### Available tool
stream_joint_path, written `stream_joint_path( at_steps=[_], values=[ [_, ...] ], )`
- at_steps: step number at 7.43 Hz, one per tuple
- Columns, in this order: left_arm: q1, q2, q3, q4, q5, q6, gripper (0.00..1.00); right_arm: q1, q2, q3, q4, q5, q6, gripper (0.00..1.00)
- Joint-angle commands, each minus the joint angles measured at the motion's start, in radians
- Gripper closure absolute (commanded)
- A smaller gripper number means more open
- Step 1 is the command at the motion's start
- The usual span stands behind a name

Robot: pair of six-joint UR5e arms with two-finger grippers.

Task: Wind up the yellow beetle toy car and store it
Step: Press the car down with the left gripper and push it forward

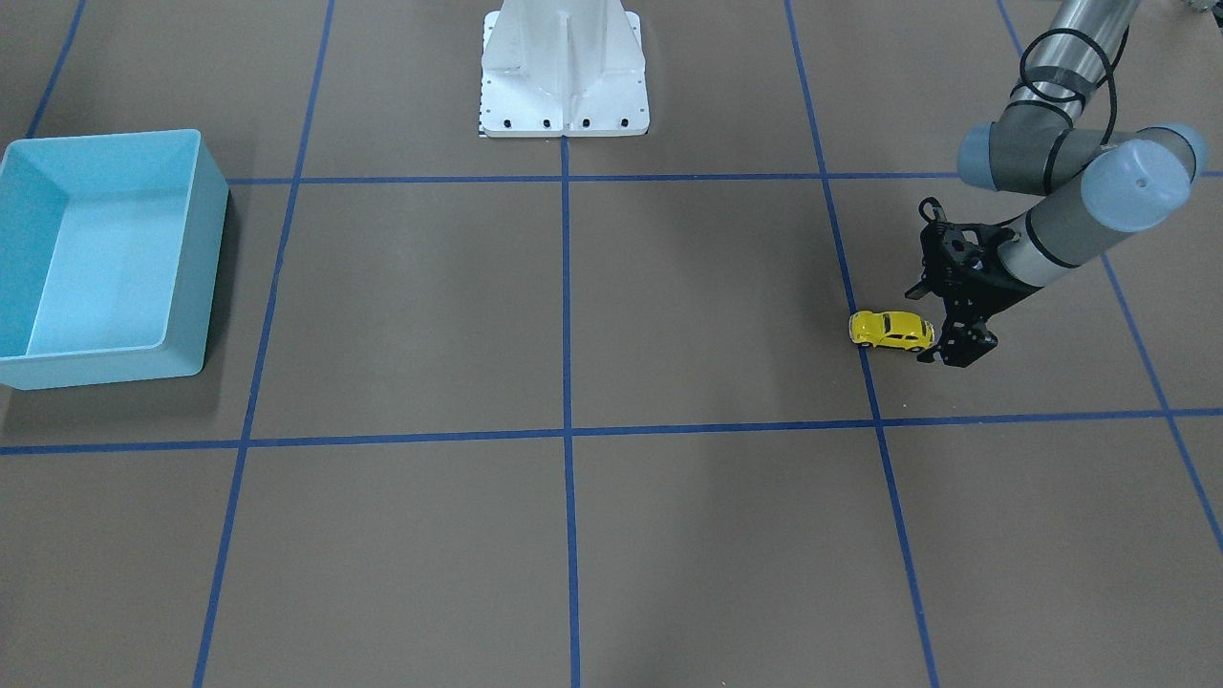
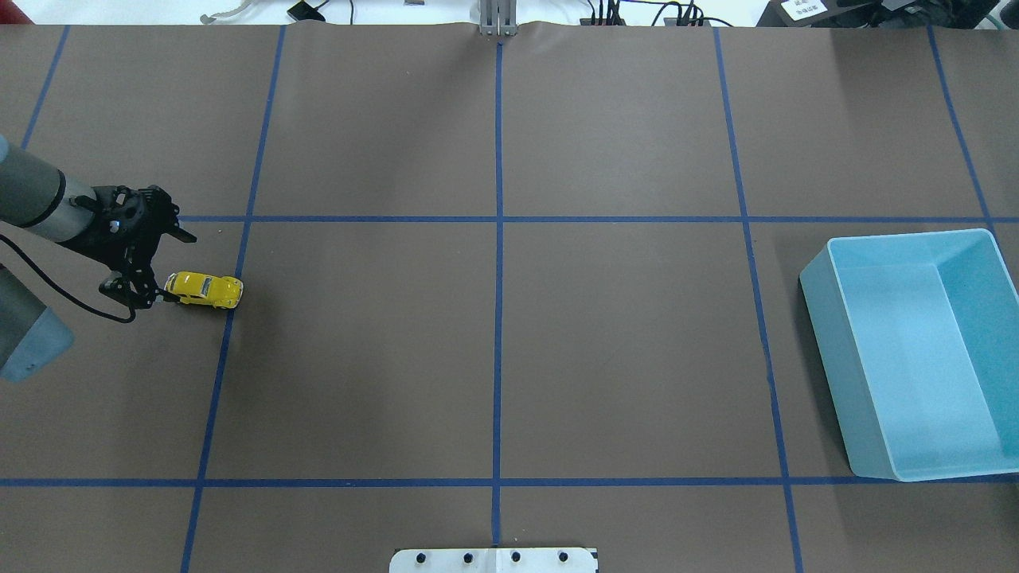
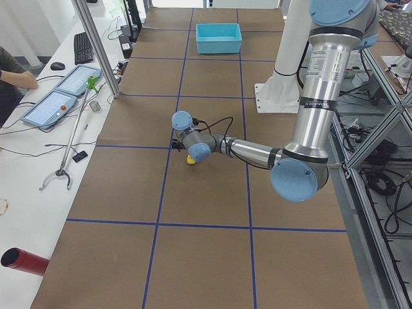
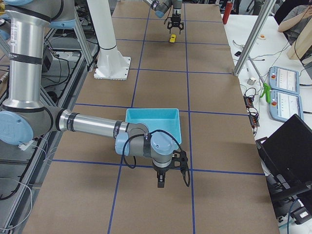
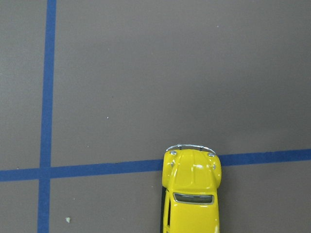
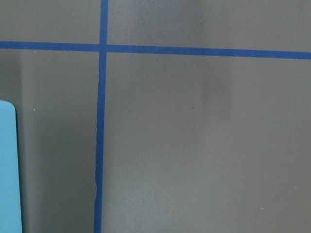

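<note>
The yellow beetle toy car stands on its wheels on the brown table, over a blue tape line. My left gripper reaches down at the car's rear end with its jaws apart, one finger touching the rear. Only the car's bonnet and windscreen show in the left wrist view, at the bottom edge, with no fingers in frame. The light blue bin stands empty at the opposite end of the table. My right gripper hangs just beside the bin; I cannot tell whether it is open or shut.
Blue tape lines divide the brown table into squares. The robot's white base stands at the table's middle edge. A corner of the bin shows in the right wrist view. A side bench holds tablets, tools and a person's arm.
</note>
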Motion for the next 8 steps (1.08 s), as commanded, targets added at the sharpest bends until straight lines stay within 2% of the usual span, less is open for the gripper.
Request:
stream_joint_path(
  at_steps=[1, 4, 8],
  values=[
    [0.026, -0.003, 0.025, -0.001, 0.001, -0.003, 0.02, 0.003, -0.001, 0.000, 0.000, 0.000, 0.000, 0.00],
    [0.044, -0.022, 0.022, 0.012, 0.007, -0.012, 0.02, 0.006, -0.001, 0.002, 0.000, 0.000, 0.000, 0.00],
    [0.047, -0.022, 0.005, 0.122, 0.014, -0.001, 0.07, 0.006, -0.001, 0.000, 0.000, 0.000, 0.000, 0.00]
  ],
)
